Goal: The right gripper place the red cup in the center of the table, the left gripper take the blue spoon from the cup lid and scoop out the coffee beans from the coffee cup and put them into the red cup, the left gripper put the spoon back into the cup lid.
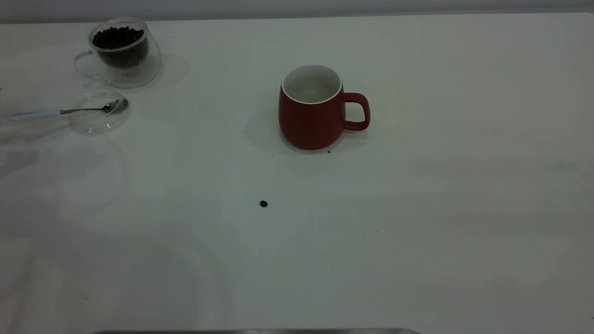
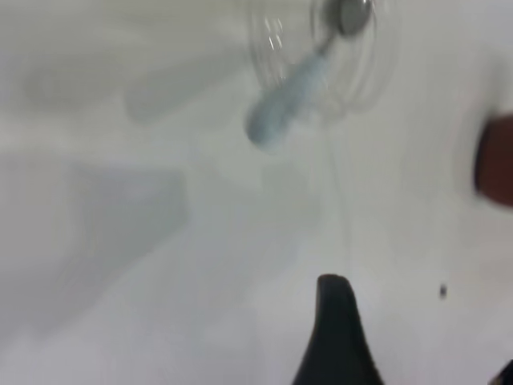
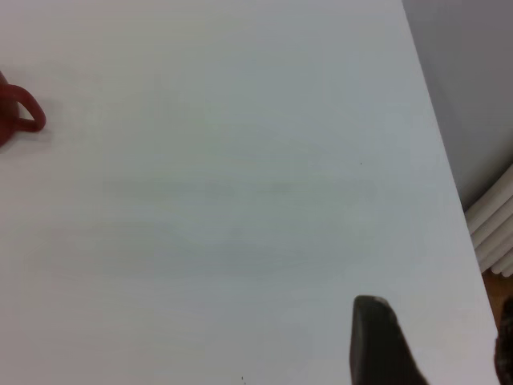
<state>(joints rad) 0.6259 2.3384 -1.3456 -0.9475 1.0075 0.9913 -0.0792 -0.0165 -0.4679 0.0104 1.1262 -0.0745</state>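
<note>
The blue spoon [image 1: 65, 111] lies with its bowl in the cup lid [image 1: 100, 121], handle poking off the rim onto the bench [image 1: 417, 208] — well ahead of the left end effector [image 2: 417, 353], which touches nothing; its fingers look apart. The red cup [image 1: 310, 109] stands mid-bench, upright. The right end effector [image 3: 437, 345] holds nothing; can't tell its spread. Only the exterior view shows the coffee cup [image 1: 121, 52] full of coffee beans [image 1: 118, 39] — plus a stray bean [image 1: 263, 203].

table [image 1: 417, 208]: white | on it: red cup [image 1: 310, 116], coffee cup [image 1: 121, 52], cup lid [image 1: 100, 112], stray coffee bean [image 1: 263, 203]
</note>
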